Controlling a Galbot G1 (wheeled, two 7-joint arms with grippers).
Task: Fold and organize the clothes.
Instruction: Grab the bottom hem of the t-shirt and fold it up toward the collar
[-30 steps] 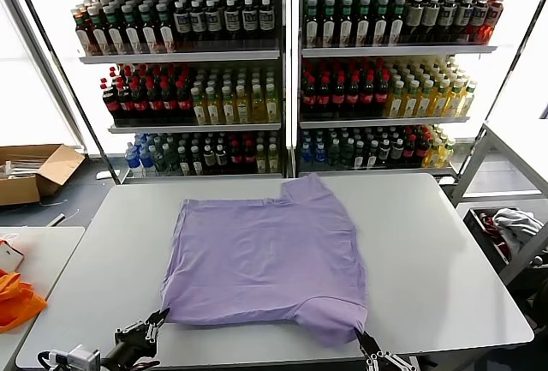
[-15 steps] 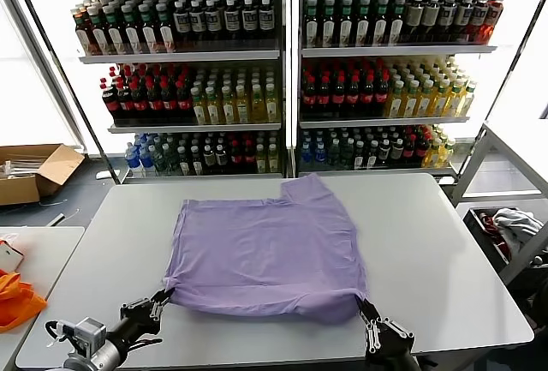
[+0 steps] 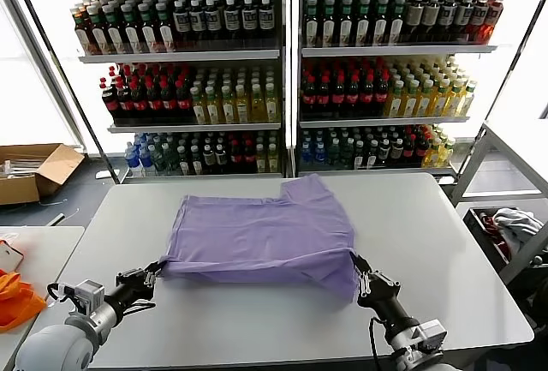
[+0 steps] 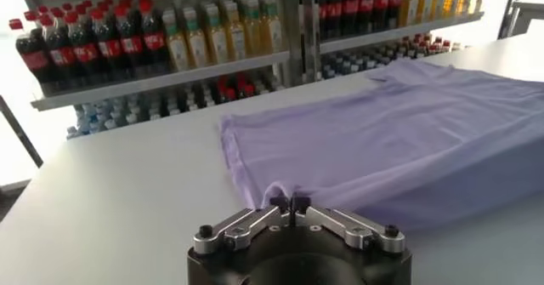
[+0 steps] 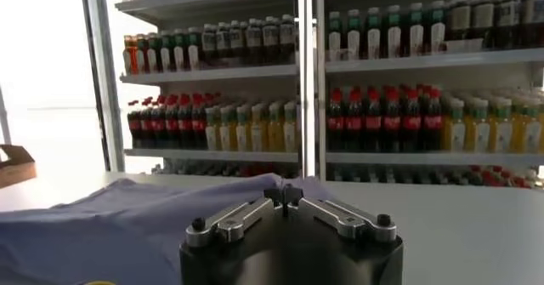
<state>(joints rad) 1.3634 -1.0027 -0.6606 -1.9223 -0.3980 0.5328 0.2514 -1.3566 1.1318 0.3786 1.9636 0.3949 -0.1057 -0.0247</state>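
Head view. Counter (image 3: 428, 242): white, rectangular. T-shirt (image 3: 265, 234): lavender, plain side up, lying mid-counter, its near hem raised off the surface and stretched between the two claws; one sleeve points toward the far edge. Left claw (image 3: 152, 273): at the shirt's near left corner, pinched closed on the hem. Right claw (image 3: 358, 268): at the near right corner, pinched closed on the hem, cloth draping beside it. Shelves (image 3: 282, 54): beyond the counter, rows of bottles (image 3: 223, 18). Cardboard box (image 3: 34, 170): on the floor, well to the left of the left claw. Side table (image 3: 38, 247): just outside the left arm. Orange item (image 3: 15, 298): at the left edge, near the left arm. Bin of cloth (image 3: 514, 225): to the right of the right claw, off the counter.

Left wrist view. Left claw (image 4: 290, 202): fingers closed together on the shirt's corner. T-shirt (image 4: 399, 142): spreads away from the claw across the counter (image 4: 119, 202), its edge lifted at the grip. Bottles (image 4: 153, 40): on shelves beyond.

Right wrist view. Right claw (image 5: 284, 195): fingertips closed together; the cloth between them cannot be made out here. T-shirt (image 5: 110, 219): lies to one side of the claw, over the counter (image 5: 459, 219). Bottles (image 5: 399, 116): fill the shelves ahead.
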